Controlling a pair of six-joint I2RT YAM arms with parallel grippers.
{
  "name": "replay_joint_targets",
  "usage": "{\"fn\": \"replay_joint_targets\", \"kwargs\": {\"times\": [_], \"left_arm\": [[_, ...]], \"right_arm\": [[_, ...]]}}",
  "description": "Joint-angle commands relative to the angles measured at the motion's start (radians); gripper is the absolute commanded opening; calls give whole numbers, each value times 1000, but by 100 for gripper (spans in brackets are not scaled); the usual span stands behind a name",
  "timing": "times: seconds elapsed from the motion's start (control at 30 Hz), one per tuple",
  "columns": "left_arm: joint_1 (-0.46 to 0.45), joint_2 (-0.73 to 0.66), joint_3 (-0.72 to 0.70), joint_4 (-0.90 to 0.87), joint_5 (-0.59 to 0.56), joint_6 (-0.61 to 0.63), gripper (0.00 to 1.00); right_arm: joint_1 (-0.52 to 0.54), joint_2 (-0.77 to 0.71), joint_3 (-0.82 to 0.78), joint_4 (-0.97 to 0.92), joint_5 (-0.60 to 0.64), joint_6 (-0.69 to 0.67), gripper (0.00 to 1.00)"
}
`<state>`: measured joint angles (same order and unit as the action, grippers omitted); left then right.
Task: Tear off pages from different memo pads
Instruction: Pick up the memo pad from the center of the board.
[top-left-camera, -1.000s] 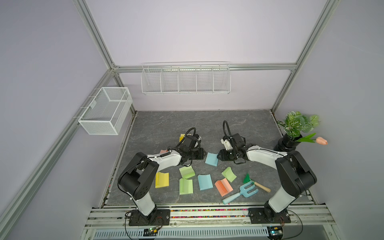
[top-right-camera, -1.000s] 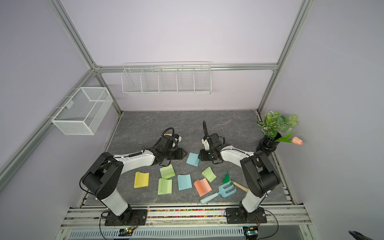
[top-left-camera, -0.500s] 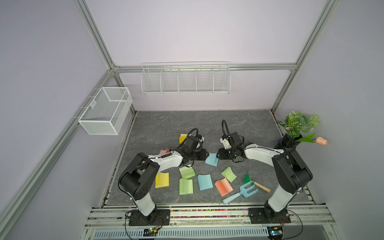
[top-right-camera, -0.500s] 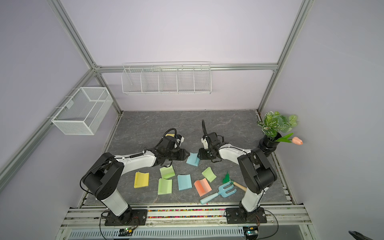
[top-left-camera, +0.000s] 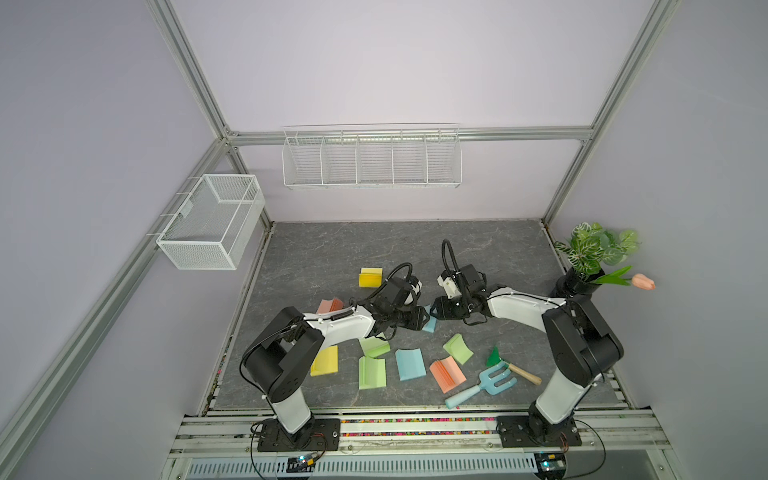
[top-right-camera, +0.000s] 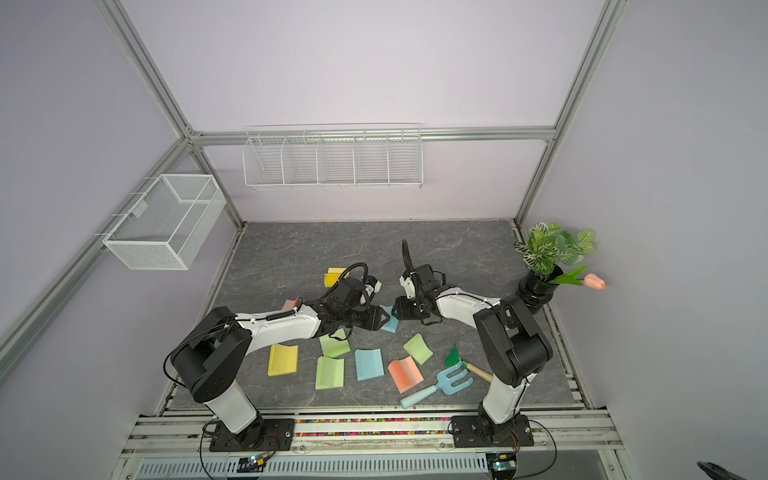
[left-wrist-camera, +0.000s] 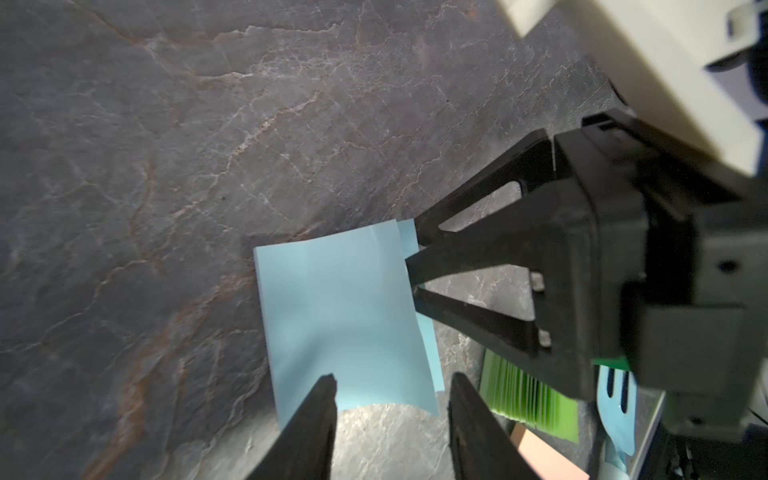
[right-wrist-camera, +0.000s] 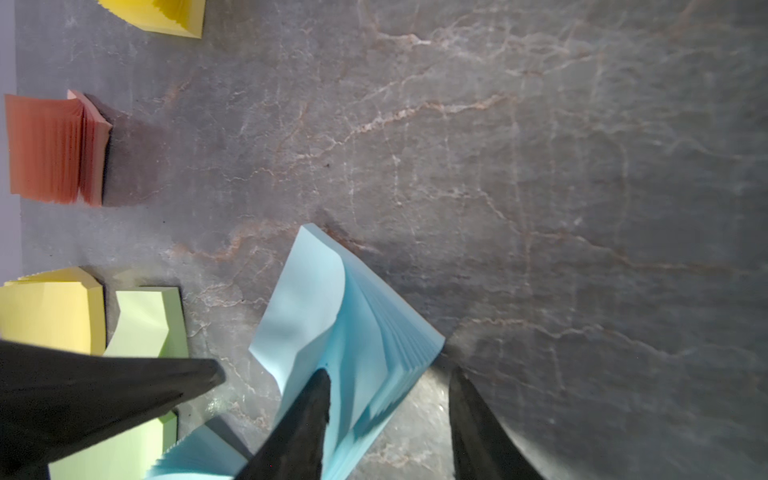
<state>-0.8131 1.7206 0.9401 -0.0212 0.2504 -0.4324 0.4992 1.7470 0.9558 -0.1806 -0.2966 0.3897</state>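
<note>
Left wrist view shows left claw and right claw, both part-open, at edges of the light blue memo pad lying on the desk. Right claw should pin the block while left claw nips only the curled top page.

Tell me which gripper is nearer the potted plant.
Right. The right gripper is at the edge of the light blue memo pad toward the potted plant; the left gripper faces it from the pad's far side, farther away.
</note>
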Motion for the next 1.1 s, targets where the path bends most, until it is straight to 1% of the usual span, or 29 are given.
{"fn": "replay_joint_targets", "kwargs": {"times": [0.0, 0.2, 0.27, 0.37, 0.47, 0.57, 0.6, 0.63, 0.7, 0.83, 1.07], "left_arm": [[-10, 21, 32, -14, -16, 14, 47], [-25, 44, 56, -37, -20, 24, 48], [-28, 57, 67, -52, -30, 24, 46], [-29, 75, 86, -76, -47, 24, 41], [-31, 89, 97, -84, -43, 24, 32], [-30, 93, 100, -86, -42, 22, 27], [-30, 90, 100, -88, -46, 23, 23], [-30, 88, 100, -90, -54, 24, 18], [-29, 85, 106, -113, -86, 27, 12], [-30, 84, 129, -177, -170, 43, 10], [-30, 78, 131, -180, -172, 47, 8]], "right_arm": [[6, 11, 3, 21, -38, 11, 48], [7, 19, 4, 24, -58, 15, 48], [6, 20, 5, 24, -60, 16, 48], [7, 19, 3, 23, -58, 16, 48], [7, 20, 3, 20, -56, 17, 48], [8, 21, 3, 13, -48, 13, 48], [6, 19, 4, 7, -40, 10, 48], [7, 19, 6, -2, -31, 6, 48], [7, 14, 9, -20, -6, -7, 48], [8, -5, 18, -72, 74, -41, 50], [25, -29, 92, -195, 220, -163, 53]]}}
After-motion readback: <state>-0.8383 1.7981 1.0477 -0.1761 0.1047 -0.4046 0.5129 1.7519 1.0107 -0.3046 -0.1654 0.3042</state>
